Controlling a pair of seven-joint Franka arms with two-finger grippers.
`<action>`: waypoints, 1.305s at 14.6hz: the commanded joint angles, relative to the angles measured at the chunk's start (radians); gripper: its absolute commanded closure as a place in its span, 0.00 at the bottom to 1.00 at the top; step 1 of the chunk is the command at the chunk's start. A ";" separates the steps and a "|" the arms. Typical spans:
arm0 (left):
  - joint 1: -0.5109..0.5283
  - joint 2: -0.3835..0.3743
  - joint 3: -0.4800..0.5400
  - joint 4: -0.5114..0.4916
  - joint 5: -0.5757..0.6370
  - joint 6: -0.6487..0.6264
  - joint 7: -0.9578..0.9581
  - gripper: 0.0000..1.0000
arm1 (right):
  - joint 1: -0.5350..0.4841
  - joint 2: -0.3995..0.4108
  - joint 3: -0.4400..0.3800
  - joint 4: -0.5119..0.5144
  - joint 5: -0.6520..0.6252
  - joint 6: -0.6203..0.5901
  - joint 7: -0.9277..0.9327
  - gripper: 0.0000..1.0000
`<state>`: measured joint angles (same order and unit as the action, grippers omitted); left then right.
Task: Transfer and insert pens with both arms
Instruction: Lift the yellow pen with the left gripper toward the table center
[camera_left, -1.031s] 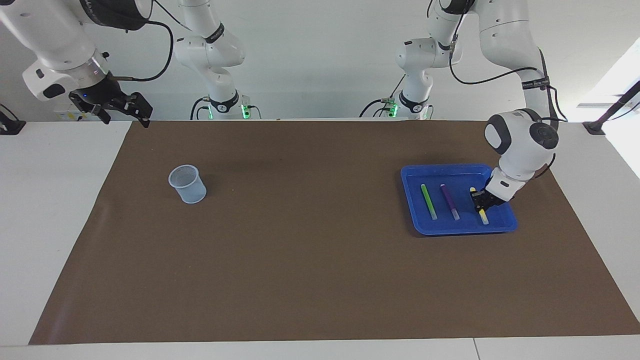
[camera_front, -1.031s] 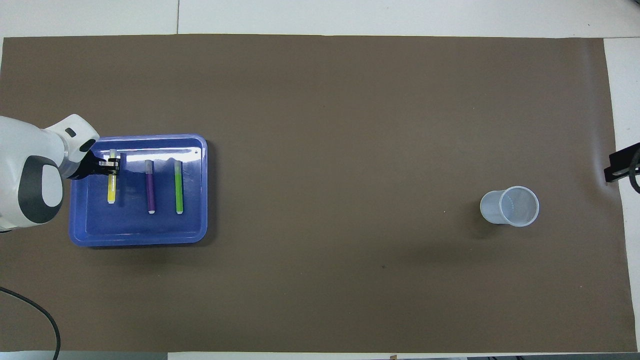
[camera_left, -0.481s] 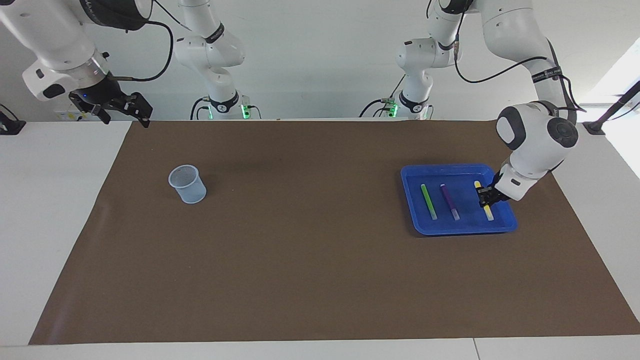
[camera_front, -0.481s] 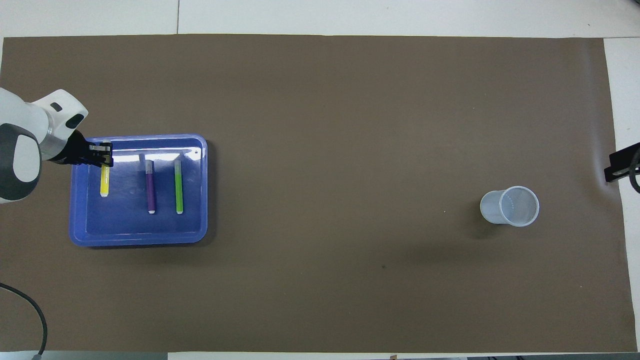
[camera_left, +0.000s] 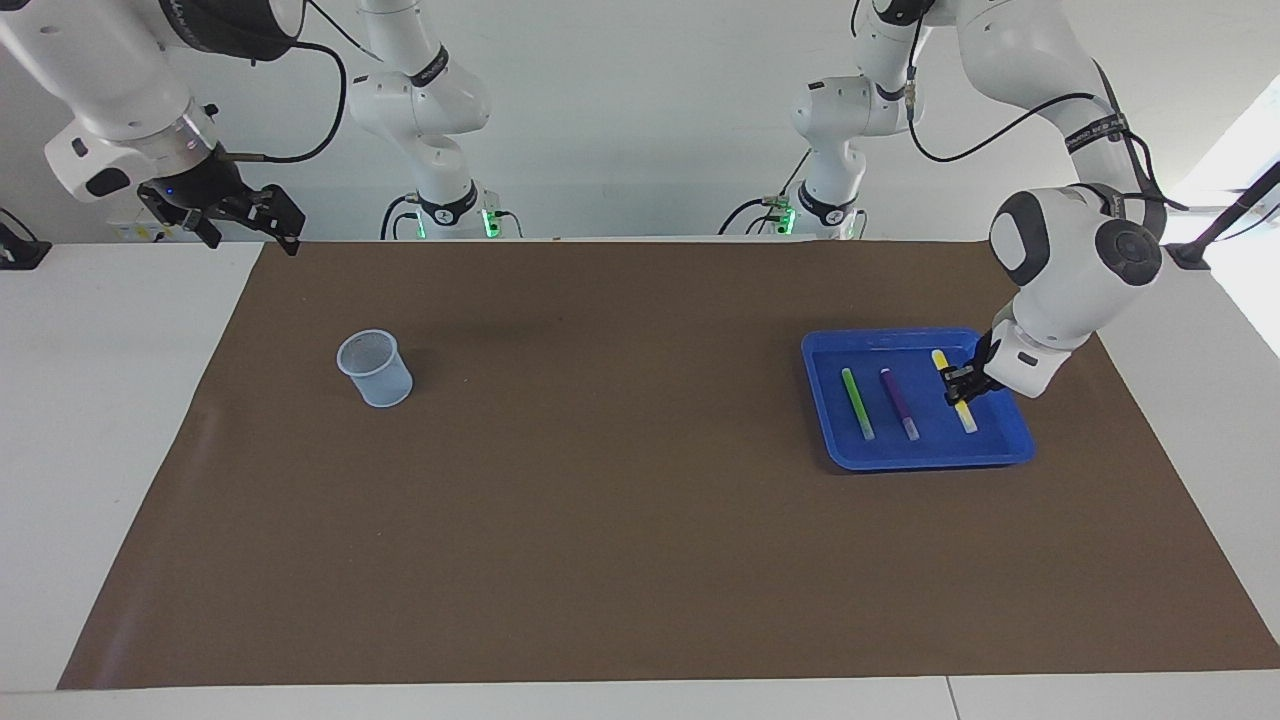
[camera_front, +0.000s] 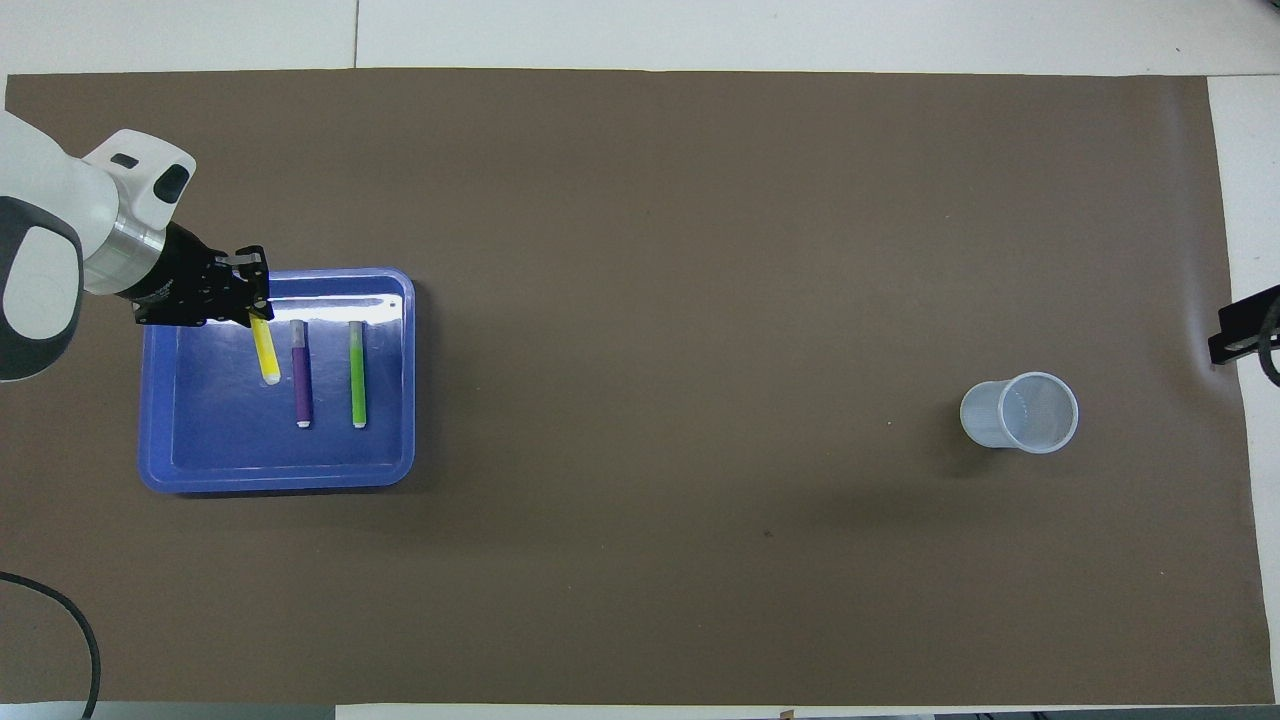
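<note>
Blue tray (camera_left: 1010, 440) with three pens, one translucent cup (camera_left: 375, 368).

Two pens (camera_left: 880, 402) in tray (camera_left: 920, 455)

yellow pen (camera_left: 950, 385) gripped, raised over tray; green pen (camera_left: 857, 403), purple pen (camera_left: 899, 403) lying in tray.

wall (camera_left: 640, 120): plain white | table (camera_left: 100, 450): white | mat (camera_left: 620, 500): brown
</note>
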<state>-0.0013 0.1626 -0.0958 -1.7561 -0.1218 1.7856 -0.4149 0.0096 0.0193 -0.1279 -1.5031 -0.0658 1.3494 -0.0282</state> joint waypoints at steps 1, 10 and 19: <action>-0.003 -0.060 -0.022 -0.002 -0.093 -0.099 -0.183 1.00 | -0.002 -0.027 0.002 -0.032 0.004 0.011 0.013 0.00; -0.006 -0.144 -0.206 -0.020 -0.378 -0.115 -0.899 1.00 | -0.002 -0.027 0.001 -0.032 0.004 0.011 0.013 0.00; -0.038 -0.170 -0.400 -0.086 -0.607 0.092 -1.372 1.00 | 0.071 -0.045 0.034 -0.051 0.049 -0.033 -0.007 0.00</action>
<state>-0.0158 0.0354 -0.4745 -1.7805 -0.6842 1.7966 -1.6994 0.0364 0.0064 -0.1166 -1.5195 -0.0512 1.3159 -0.0312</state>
